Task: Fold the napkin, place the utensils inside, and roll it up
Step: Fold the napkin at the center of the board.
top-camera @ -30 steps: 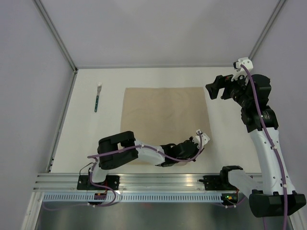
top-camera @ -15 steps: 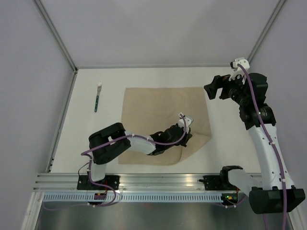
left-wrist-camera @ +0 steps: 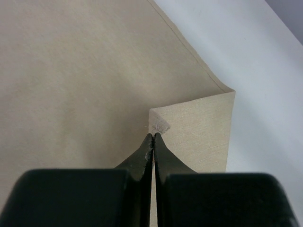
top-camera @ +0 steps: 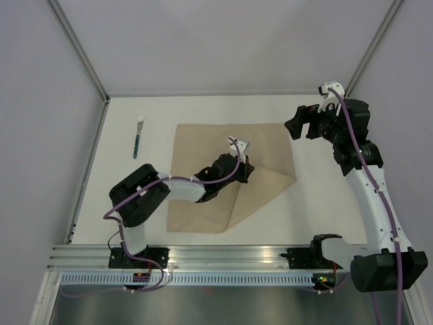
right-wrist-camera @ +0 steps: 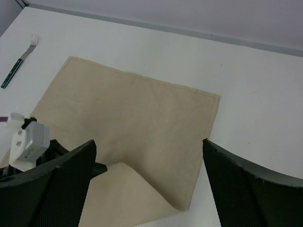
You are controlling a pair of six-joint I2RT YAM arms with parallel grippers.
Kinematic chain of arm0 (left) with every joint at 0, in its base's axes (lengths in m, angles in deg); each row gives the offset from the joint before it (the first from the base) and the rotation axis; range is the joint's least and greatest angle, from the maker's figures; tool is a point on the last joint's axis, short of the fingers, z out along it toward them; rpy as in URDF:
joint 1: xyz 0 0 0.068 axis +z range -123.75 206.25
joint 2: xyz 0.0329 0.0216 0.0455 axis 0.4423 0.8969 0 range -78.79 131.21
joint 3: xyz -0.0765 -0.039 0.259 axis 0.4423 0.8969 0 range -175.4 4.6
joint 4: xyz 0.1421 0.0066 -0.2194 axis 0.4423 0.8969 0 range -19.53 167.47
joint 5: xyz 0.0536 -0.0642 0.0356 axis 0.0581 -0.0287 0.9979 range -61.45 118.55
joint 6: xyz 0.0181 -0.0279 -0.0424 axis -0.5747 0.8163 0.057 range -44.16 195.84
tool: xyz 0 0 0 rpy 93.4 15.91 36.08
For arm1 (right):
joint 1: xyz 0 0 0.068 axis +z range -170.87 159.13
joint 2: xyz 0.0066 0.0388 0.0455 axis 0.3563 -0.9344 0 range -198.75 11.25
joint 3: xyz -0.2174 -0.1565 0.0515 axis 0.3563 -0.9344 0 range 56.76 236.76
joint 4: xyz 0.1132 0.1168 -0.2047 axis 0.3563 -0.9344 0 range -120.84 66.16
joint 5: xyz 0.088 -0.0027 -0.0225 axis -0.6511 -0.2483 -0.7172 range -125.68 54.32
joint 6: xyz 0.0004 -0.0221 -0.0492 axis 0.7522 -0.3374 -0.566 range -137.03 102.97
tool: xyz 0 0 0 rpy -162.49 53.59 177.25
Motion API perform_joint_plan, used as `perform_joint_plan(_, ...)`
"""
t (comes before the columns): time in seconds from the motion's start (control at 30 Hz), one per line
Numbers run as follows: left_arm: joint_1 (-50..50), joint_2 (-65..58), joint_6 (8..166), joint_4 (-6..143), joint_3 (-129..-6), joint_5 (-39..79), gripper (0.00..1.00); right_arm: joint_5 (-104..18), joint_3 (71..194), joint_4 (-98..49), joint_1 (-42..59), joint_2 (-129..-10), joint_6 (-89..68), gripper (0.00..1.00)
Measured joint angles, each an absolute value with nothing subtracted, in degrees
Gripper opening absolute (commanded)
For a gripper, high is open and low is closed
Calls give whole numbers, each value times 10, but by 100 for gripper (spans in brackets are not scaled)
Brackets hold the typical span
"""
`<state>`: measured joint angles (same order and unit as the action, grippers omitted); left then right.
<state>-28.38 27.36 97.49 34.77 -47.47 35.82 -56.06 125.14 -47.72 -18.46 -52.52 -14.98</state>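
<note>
Napkin (top-camera: 203,145) corner sits pinched in my left tool (left-wrist-camera: 153,135), folded inward; my right tool (top-camera: 302,126) hangs agape.

Left tool (left-wrist-camera: 153,142), jaws pressed together, grips a corner of the tan napkin (left-wrist-camera: 71,71) at its tips. The folded-over flap lies just right of the tips, atop the flat cloth that spreads ahead and left. The white counter (left-wrist-camera: 265,71) shows farther right.
</note>
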Motion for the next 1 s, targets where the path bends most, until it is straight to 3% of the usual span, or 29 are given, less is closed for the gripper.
perform_joint_plan(1.0, 35, 231, 1005, 388, -474, 248, 2, -591, 1279, -469, -185, -610, -154, 98)
